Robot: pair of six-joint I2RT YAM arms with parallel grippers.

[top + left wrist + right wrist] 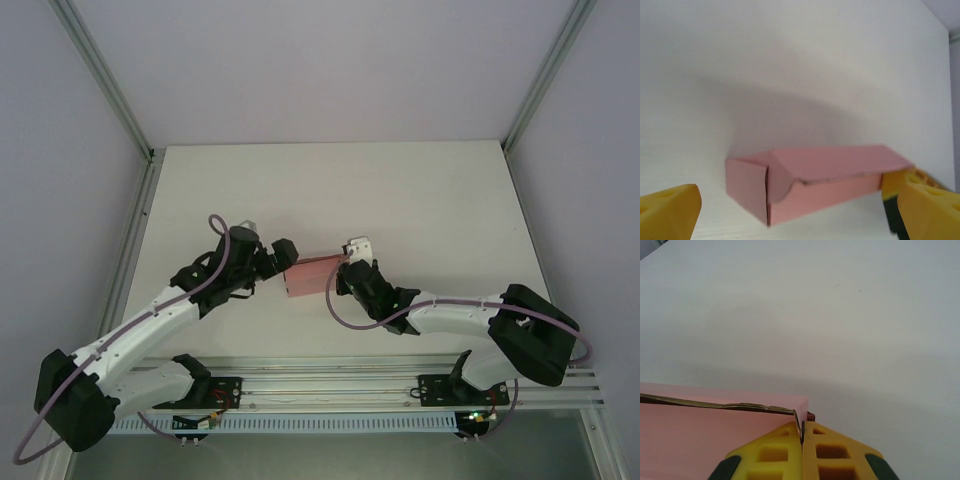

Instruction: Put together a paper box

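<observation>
closing stage: the paper box (pixel 830 175) is pinched at one end by the right gripper (pixel 802 440); its loose flap should be pressed by the wide-spread left gripper (pixel 274 262).

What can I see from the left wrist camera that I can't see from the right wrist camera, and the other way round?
Left wrist view: the paper box from end to end, with its folded end face and a top flap not fully tucked in. The yellow left jaws stand wide apart at either side, holding nothing.

Right wrist view: a close look at one corner of the box, where the right jaws are shut on its thin edge.

Shared: the pink box and the bare white table beyond it.
</observation>
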